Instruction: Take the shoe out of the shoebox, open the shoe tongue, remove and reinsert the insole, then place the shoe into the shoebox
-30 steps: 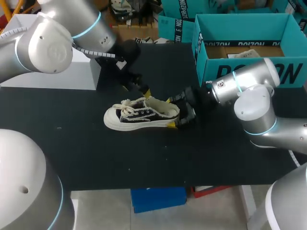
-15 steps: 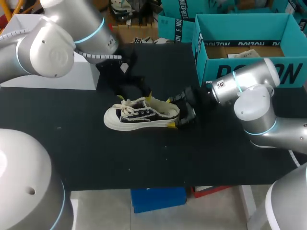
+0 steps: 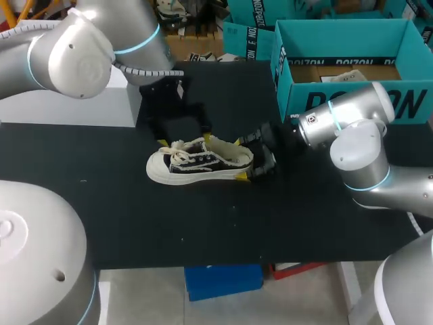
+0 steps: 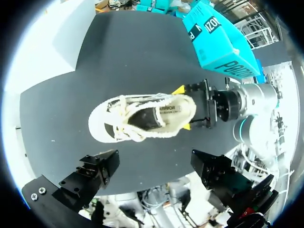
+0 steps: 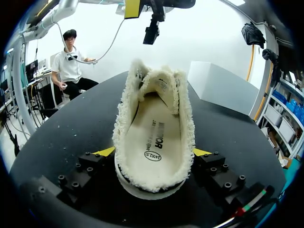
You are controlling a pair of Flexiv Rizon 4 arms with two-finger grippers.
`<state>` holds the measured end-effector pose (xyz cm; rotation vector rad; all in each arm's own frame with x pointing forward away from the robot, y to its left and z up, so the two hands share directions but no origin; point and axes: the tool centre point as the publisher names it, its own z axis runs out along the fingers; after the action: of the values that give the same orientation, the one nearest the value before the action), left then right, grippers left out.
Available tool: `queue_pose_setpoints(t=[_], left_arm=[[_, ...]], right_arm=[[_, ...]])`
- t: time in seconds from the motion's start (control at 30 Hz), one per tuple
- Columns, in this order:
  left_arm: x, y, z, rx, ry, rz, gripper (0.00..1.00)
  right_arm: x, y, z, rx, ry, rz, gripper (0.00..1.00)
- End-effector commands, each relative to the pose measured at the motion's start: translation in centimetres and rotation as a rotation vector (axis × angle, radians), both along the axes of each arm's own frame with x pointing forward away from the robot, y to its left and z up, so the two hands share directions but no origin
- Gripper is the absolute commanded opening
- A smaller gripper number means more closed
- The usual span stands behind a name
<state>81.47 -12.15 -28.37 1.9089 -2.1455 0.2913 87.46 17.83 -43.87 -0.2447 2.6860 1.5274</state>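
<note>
A black low sneaker with white laces and a fleecy lining point(image 3: 199, 161) lies on the black table, toe to the left. Its insole point(image 5: 154, 137) sits inside. My right gripper point(image 3: 242, 159) has its yellow tips pressed against both sides of the heel point(image 5: 152, 183), so it is shut on the shoe. My left gripper point(image 3: 181, 132) hangs open just above and behind the laces, touching nothing. From the left wrist view the shoe point(image 4: 142, 118) lies ahead of the wide-spread left gripper point(image 4: 156, 173). The teal shoebox point(image 3: 338, 101) stands open at the back right.
A white block point(image 3: 67, 112) sits at the back left of the table, close behind my left arm. The shoebox point(image 4: 218, 42) lies just beyond my right arm. The black tabletop point(image 3: 203, 223) stretches in front of the shoe.
My left arm has swung, and its gripper has turned and shifted slightly left, off the shoe's collar to over the laces. The shoe and the right gripper have stayed put.
</note>
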Motion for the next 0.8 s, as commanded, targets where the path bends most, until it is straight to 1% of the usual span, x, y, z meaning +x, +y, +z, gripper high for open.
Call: queue_pose_setpoints(t=[0.03,0.27,0.47,0.8], left_arm=[[1.0,-0.5,0.0,0.074,0.032,0.005,1.0],[2.0,-0.8,0.0,0.145,0.046,0.001,1.0],[2.9,-1.9,-1.2,0.208,0.051,-0.007,1.0],[3.4,-3.6,-3.8,0.299,0.047,-0.003,1.0]], right_arm=[[0.2,0.5,-0.5,-0.002,0.0,-0.001,0.0],[0.2,0.5,-0.5,-0.002,0.0,-0.001,0.0],[0.2,0.5,-0.5,-0.002,0.0,-0.001,0.0],[0.2,0.5,-0.5,-0.002,0.0,-0.001,0.0]])
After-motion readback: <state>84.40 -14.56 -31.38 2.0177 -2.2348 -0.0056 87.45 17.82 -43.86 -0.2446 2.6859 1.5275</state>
